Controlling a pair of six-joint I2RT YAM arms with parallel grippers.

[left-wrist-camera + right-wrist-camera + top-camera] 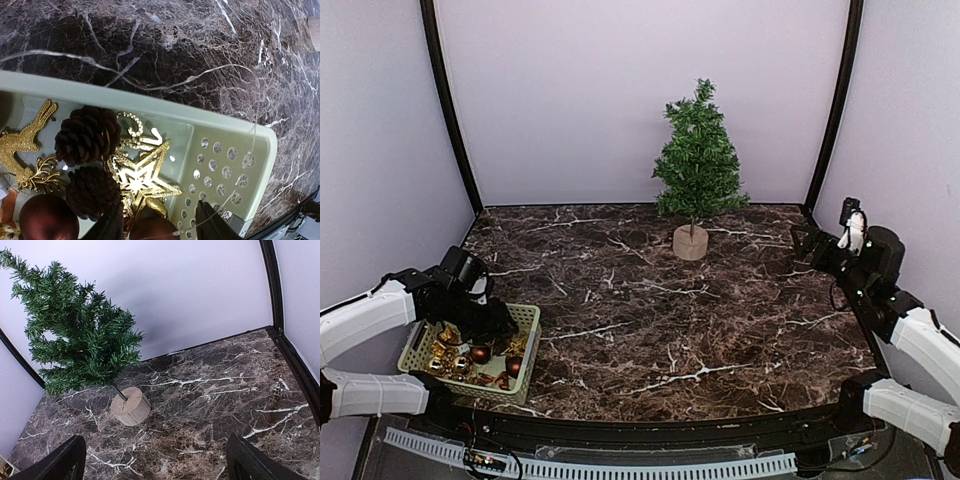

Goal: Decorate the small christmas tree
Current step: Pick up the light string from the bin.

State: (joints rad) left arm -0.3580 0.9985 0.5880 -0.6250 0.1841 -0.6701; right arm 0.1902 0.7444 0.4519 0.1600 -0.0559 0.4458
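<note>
The small christmas tree (698, 160) stands upright on its tan wooden base (690, 242) at the back middle of the table, with no ornaments on it. It also shows at the left of the right wrist view (75, 335). My left gripper (492, 318) is open and low inside the pale green basket (528, 318). In the left wrist view its fingers (212, 225) straddle a dark red bauble (150, 231), just below a gold glitter star (142, 177). My right gripper (812, 245) is open wide and empty, above the table to the right of the tree.
The basket (235, 145) also holds two brown pine cones (86, 135), a gold reindeer (25, 142) and another dark red bauble (45, 217). A thin clear thread (255, 120) loops over its rim. Pale walls close the back and sides.
</note>
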